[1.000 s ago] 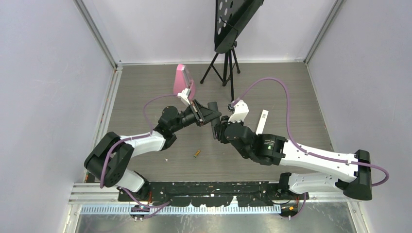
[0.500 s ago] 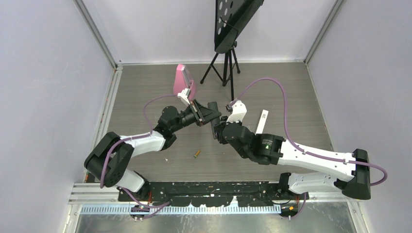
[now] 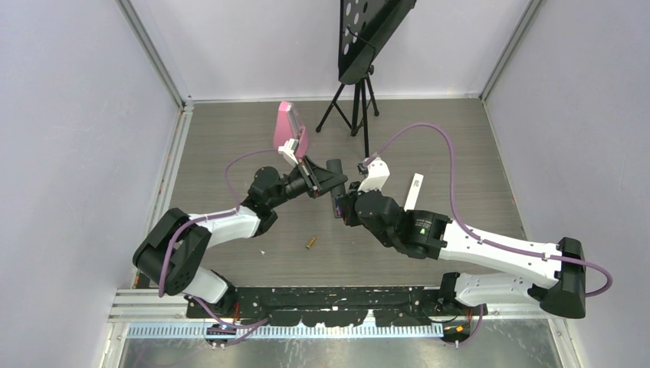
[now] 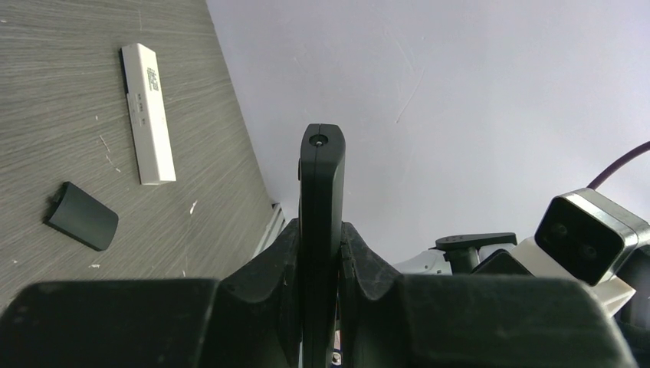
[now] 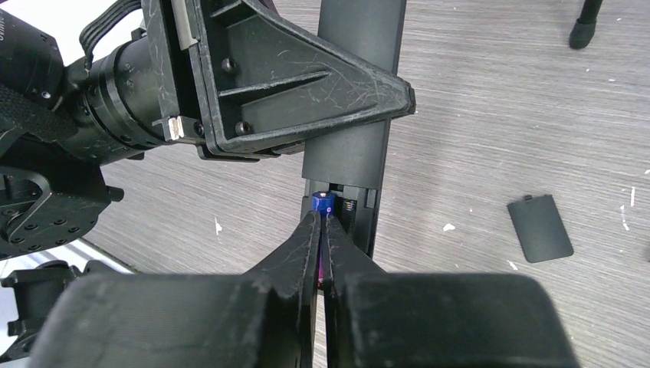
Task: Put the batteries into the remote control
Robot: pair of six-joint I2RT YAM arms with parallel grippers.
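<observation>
I hold remote control (image 4: 321,176) clamped in left end effector (image 4: 320,230), raised off surface (image 5: 475,115). Right end effector (image 5: 320,226) closed against purple battery (image 5: 323,202), seemingly seating it in open bay (image 5: 356,211). Gold battery (image 3: 310,243) and back cover (image 5: 540,228) lie on surface. Second cell and cover left, I judge.

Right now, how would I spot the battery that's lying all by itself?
Look at the grey table, in the gap between the two arms. The loose battery is a tiny gold stick lying flat; the blue battery is in the remote's bay, with the right gripper's closed tips against it.
</observation>
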